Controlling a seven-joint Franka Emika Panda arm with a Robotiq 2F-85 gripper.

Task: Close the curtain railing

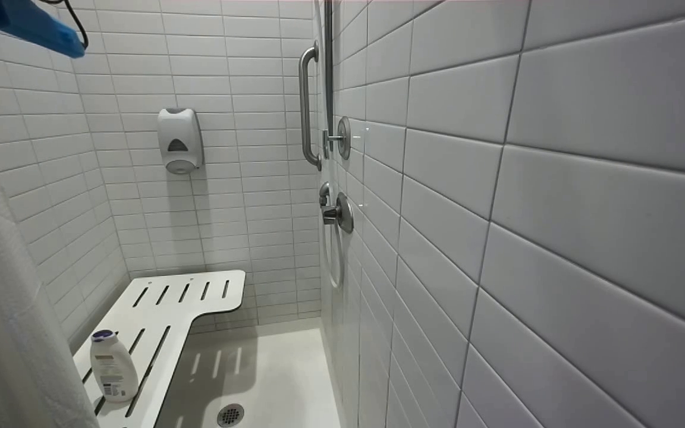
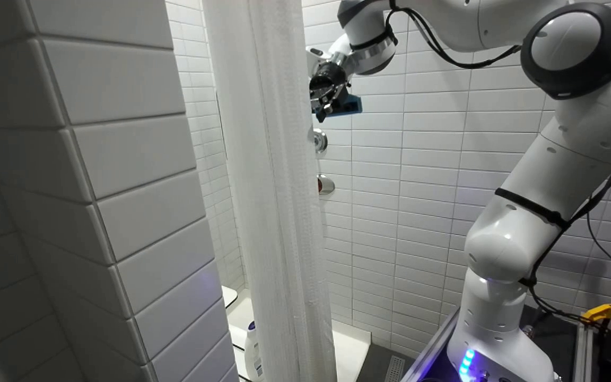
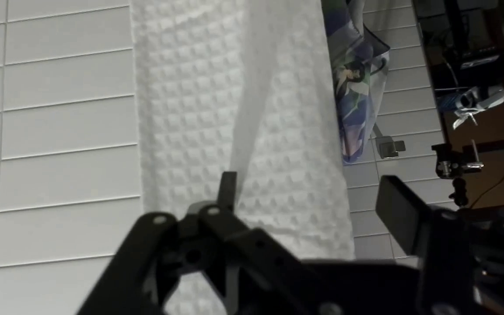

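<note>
White, waffle-textured, the curtain (image 2: 284, 212) hangs bunched, masking the near-left edge of the slotted surface (image 1: 164, 315) in an exterior view and leaving the shower floor (image 1: 289, 374) exposed. Closing looks barely begun, grasp and pull both ahead: the jaws stand wide apart, holding nothing, though whether the curtain lies between them I cannot tell.

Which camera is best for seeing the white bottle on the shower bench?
An exterior view shows the white bottle best: it stands whole on the slotted bench, label toward the camera. In an exterior view, the shower curtain hides part of it. The wrist view doesn't show it.
</note>
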